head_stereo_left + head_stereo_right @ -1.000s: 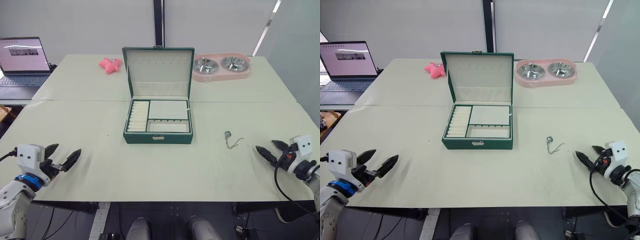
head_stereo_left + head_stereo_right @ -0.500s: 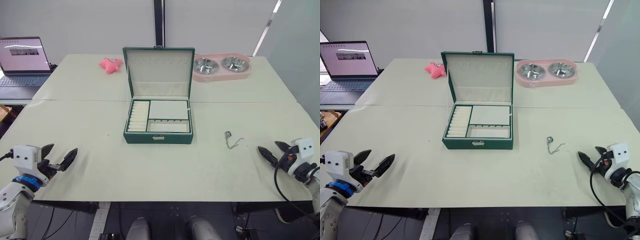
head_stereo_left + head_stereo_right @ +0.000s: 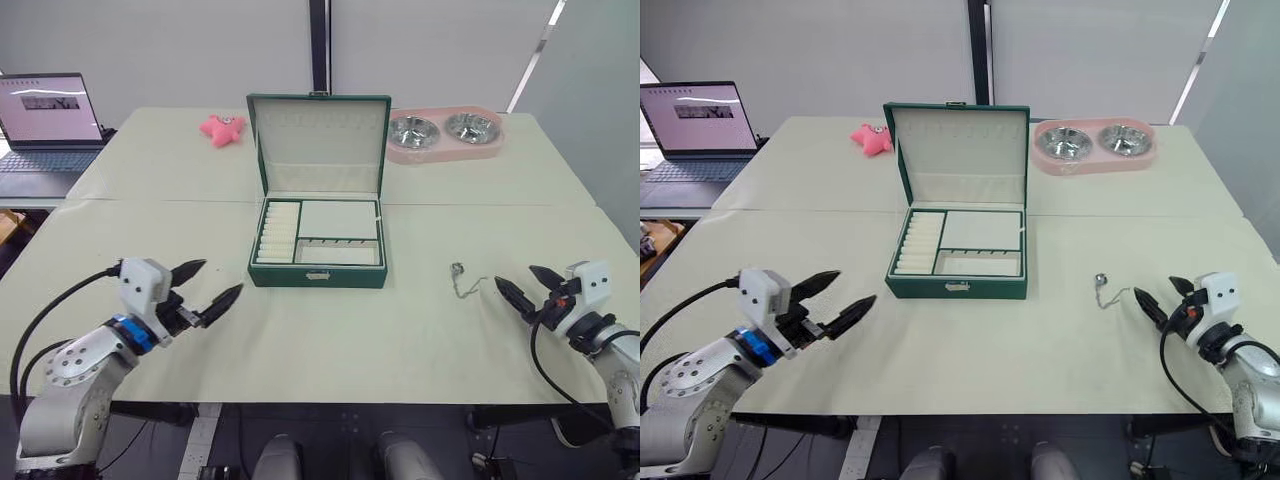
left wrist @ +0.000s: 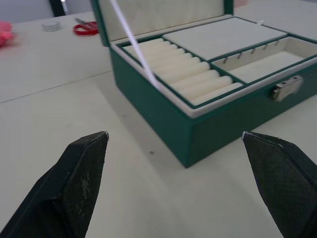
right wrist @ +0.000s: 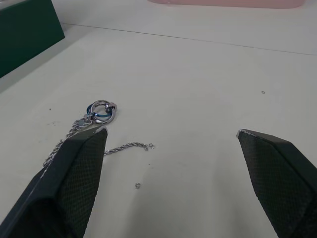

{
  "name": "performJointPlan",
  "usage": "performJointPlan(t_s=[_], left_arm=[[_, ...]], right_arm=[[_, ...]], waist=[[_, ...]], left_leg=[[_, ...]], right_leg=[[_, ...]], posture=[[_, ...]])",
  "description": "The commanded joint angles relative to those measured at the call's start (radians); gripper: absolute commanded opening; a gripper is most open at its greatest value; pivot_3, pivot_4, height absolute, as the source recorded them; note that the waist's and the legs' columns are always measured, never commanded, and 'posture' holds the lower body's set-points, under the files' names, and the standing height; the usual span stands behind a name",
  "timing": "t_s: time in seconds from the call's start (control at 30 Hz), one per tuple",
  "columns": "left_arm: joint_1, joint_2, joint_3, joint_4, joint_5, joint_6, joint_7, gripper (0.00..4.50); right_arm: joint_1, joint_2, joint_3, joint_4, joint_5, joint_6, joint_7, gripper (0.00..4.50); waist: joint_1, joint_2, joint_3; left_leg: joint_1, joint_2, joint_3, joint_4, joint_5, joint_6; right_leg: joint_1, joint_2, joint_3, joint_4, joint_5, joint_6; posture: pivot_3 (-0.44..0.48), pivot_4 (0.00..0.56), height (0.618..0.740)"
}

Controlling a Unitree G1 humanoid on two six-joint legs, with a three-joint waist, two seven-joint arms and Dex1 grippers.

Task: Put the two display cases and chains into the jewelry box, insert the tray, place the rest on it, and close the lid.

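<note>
- The box (image 3: 317,250) sits mid-worktop (image 3: 330,330), its lid (image 3: 319,143) standing upright at the back; the tray (image 3: 319,234) lies in it, its cream top level with the rim, ribbed rolls on the robot's left, a flat panel and a small front compartment to the right.
- Whatever lies under the tray is hidden.
- The metal clasp (image 4: 286,87) on the front wall sits flat.
- A thin white ribbon (image 4: 134,42) runs slantwise from the lid down to the box's edge; its upper end is cut off in the left wrist view.
- One chain (image 5: 96,121) lies on the bare worktop to the right of the box, well apart from it: a small ring with thin links trailing off. In the right wrist view part of the links is covered by a finger; a tiny loose link or two lie beside it.
- Left pincer (image 3: 207,283) hovers near the box's front left corner, fingers spread wide, empty.
- Right pincer (image 3: 523,285) hovers just beside the chain, on its right, fingers also wide apart, holding nothing.
- Behind the box: a pink toy (image 3: 221,128), a pink double bowl (image 3: 444,133), and a laptop (image 3: 45,122) partly cut off at the edge.
- Something red and a small round object (image 4: 51,26) lie far back in the left wrist view, too small to tell.
</note>
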Motion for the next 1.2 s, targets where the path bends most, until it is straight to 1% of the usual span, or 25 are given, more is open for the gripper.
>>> performJointPlan(t_s=[0.03, 0.17, 0.27, 0.47, 0.57, 0.7, 0.9, 1.2], left_arm=[[-0.059, 0.027, -0.077, -0.093, -0.028, 0.038, -0.063, 4.5], [-0.149, 0.021, -0.193, -0.11, -0.014, 0.052, -0.13, 4.5], [-0.206, 0.005, -0.272, -0.092, 0.007, 0.029, -0.187, 4.5], [-0.274, -0.036, -0.378, -0.064, 0.044, -0.024, -0.27, 4.5], [-0.295, -0.051, -0.422, -0.056, 0.078, -0.055, -0.295, 4.5], [-0.321, -0.072, -0.44, -0.057, 0.085, -0.052, -0.296, 4.5], [-0.336, -0.085, -0.443, -0.052, 0.089, -0.046, -0.298, 4.5], [-0.337, -0.086, -0.433, -0.032, 0.102, -0.064, -0.292, 4.5]], right_arm=[[0.021, 0.044, 0.032, -0.163, 0.005, 0.057, -0.081, 4.45], [0.034, 0.106, 0.072, -0.26, -0.006, 0.128, -0.177, 4.45], [0.049, 0.127, 0.12, -0.31, -0.046, 0.172, -0.234, 4.45], [0.041, 0.157, 0.145, -0.346, -0.107, 0.223, -0.347, 4.45], [0.04, 0.191, 0.143, -0.355, -0.11, 0.241, -0.392, 4.45], [0.04, 0.236, 0.14, -0.365, -0.109, 0.289, -0.445, 4.45], [0.046, 0.265, 0.178, -0.403, -0.108, 0.34, -0.457, 4.45], [-0.01, 0.29, 0.254, -0.342, -0.172, 0.371, -0.493, 4.45]], waist=[[0.0, 0.0, 0.0], [0.003, 0.0, 0.0], [0.003, 0.0, 0.0], [0.003, 0.0, 0.0], [0.003, 0.0, 0.0], [0.003, 0.0, 0.0], [0.002, 0.0, 0.0], [-0.005, 0.0, 0.0]], left_leg=[[0.0, 0.0, 0.0, 0.0, 0.0, 0.0], [0.0, 0.0, 0.0, 0.0, 0.0, 0.0], [0.0, 0.0, 0.0, 0.0, 0.0, 0.0], [0.0, -0.001, 0.0, 0.0, 0.0, 0.0], [0.0, 0.0, 0.0, 0.0, 0.0, 0.0], [0.0, 0.0, 0.0, 0.0, 0.0, 0.0], [0.0, 0.0, 0.0, 0.0, 0.0, 0.0], [0.0, 0.0, -0.001, 0.001, 0.0, 0.0]], right_leg=[[0.0, 0.0, 0.0, 0.0, 0.0, 0.0], [0.0, 0.0, 0.0, 0.001, 0.0, 0.0], [0.0, 0.0, 0.0, 0.0, 0.0, 0.0], [0.0, 0.001, 0.0, 0.0, 0.0, 0.0], [-0.001, 0.001, 0.0, 0.0, 0.0, 0.0], [0.0, 0.001, 0.0, 0.0, 0.0, 0.0], [0.0, 0.001, 0.0, 0.0, 0.0, 0.0], [0.0, 0.002, 0.0, 0.001, 0.0, 0.0]], posture=[[0.0, 0.15, 0.74], [0.0, 0.15, 0.74], [0.0, 0.15, 0.74], [0.0, 0.15, 0.74], [0.0, 0.15, 0.74], [0.0, 0.15, 0.74], [0.0, 0.15, 0.74], [0.0, 0.15, 0.74]])
